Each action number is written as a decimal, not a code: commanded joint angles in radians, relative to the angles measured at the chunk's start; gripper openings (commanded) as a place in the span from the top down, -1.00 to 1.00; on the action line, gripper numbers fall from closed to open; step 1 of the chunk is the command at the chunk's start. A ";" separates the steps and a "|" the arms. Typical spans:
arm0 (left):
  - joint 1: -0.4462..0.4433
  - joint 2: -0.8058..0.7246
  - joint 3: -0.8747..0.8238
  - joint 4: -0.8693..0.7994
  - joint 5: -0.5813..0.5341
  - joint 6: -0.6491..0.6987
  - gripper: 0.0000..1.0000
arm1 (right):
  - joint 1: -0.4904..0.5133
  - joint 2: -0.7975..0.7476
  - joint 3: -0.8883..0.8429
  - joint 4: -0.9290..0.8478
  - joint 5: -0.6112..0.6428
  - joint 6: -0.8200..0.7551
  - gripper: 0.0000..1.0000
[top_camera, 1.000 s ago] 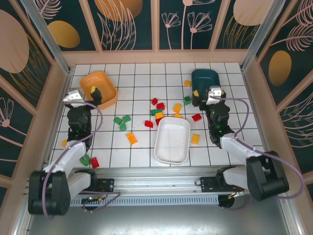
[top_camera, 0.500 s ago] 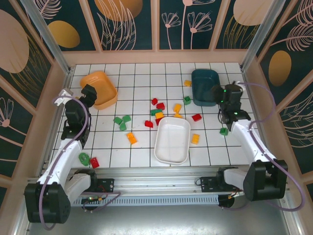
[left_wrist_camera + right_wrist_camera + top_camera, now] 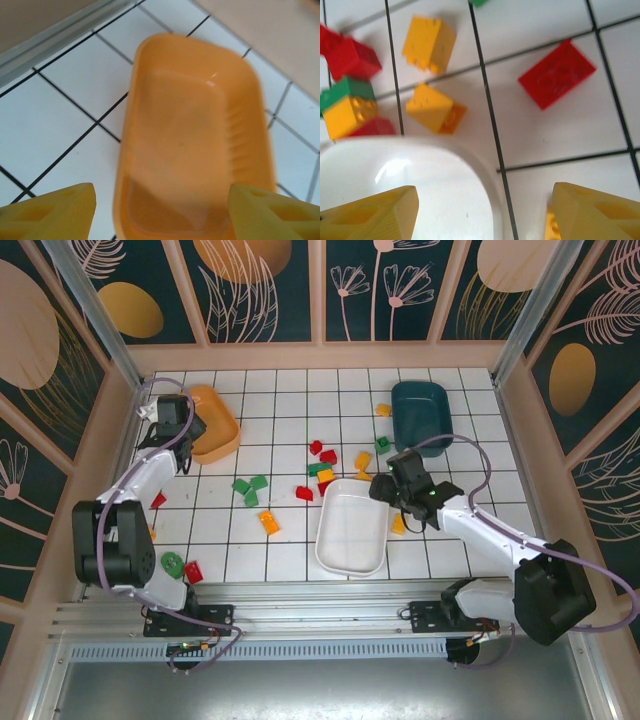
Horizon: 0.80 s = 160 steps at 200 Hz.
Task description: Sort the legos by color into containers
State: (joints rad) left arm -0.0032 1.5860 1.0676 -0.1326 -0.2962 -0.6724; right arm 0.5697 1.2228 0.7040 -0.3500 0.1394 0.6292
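A: What has moved in the last half second?

B: The right arm has swung in from beside the teal tray [image 3: 420, 415] to the far right corner of the white tray [image 3: 350, 540]. The left arm has moved toward the far side, beside the orange tray [image 3: 222, 430].

A: How is the right gripper [image 3: 482, 212] set?

B: Its fingers are spread wide with nothing between them. It hangs over the white tray's rounded corner. A red brick [image 3: 556, 74] and two orange bricks [image 3: 428, 44] lie on the tiles just beyond the rim.

A: And the left gripper [image 3: 160, 215]?

B: It is spread wide too and holds nothing. It points down the length of the orange tray.

A: Where are the legos [image 3: 328, 456]?

B: They lie loose on the worktop [image 3: 290, 400]. Most sit in a cluster between the three trays, in red, green and orange. A green-yellow-red stack [image 3: 323, 476] is just off the white tray's far left corner. Three green pieces [image 3: 250, 488] and an orange piece [image 3: 268, 523] lie left of the white tray. A yellow brick [image 3: 398, 525] sits at its right side, partly under the right arm. A small orange one [image 3: 383, 409] is beside the teal tray. A green piece [image 3: 173, 562] and a red piece [image 3: 193, 571] lie near the left arm's base.
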 commanded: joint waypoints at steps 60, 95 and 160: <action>0.101 0.100 -0.008 0.012 0.102 0.046 -0.37 | 0.102 0.017 -0.126 0.039 -0.035 0.127 0.12; 0.101 0.196 0.043 0.015 0.095 0.081 -0.24 | 0.137 0.059 -0.102 0.039 0.007 0.132 0.49; 0.101 0.287 0.090 0.043 0.094 0.116 0.30 | 0.191 0.086 0.001 -0.010 0.068 0.103 1.00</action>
State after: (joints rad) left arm 0.0982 1.8500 1.1194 -0.1139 -0.2070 -0.5800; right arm 0.7429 1.3125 0.6380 -0.3454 0.1524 0.7391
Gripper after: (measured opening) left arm 0.397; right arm 0.107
